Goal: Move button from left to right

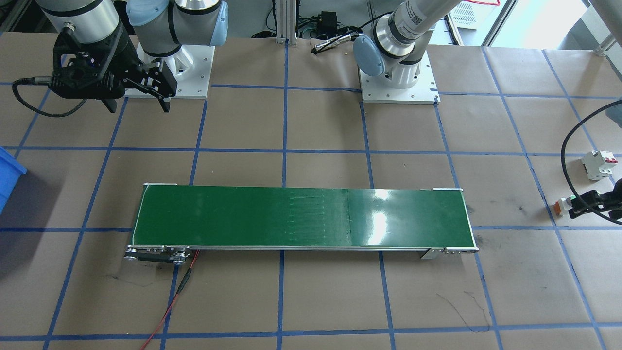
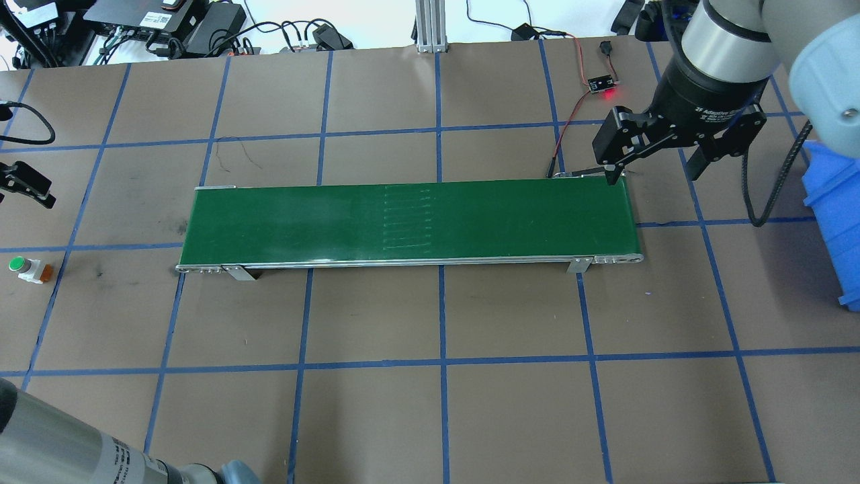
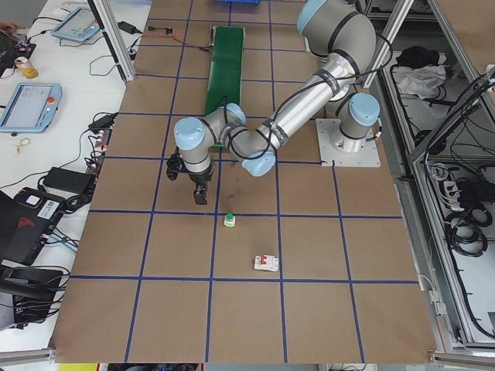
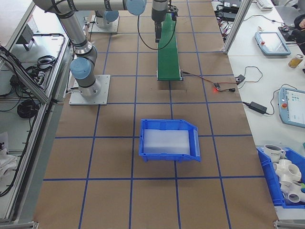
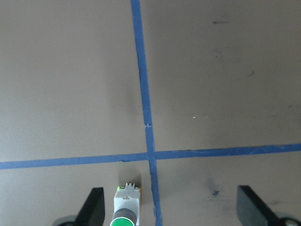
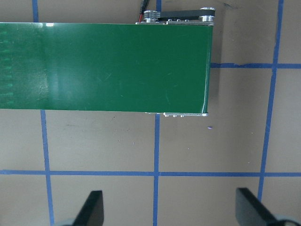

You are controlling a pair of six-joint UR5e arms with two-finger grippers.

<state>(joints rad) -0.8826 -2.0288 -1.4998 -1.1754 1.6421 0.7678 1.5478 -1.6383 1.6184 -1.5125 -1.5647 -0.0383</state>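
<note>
Left gripper [image 5: 169,212] spread wide, nothing between the fingers, hovering above brown paper and blue tape lines. Button [image 5: 126,207] lying on the table just inside the left finger [image 5: 94,207], green cap toward the camera, beside a tape cross. Right gripper [image 6: 169,212] likewise parted and empty, hanging near the end of the green conveyor belt [image 6: 103,66]. Circuit breaker [image 1: 599,165] resting near the button.
</note>
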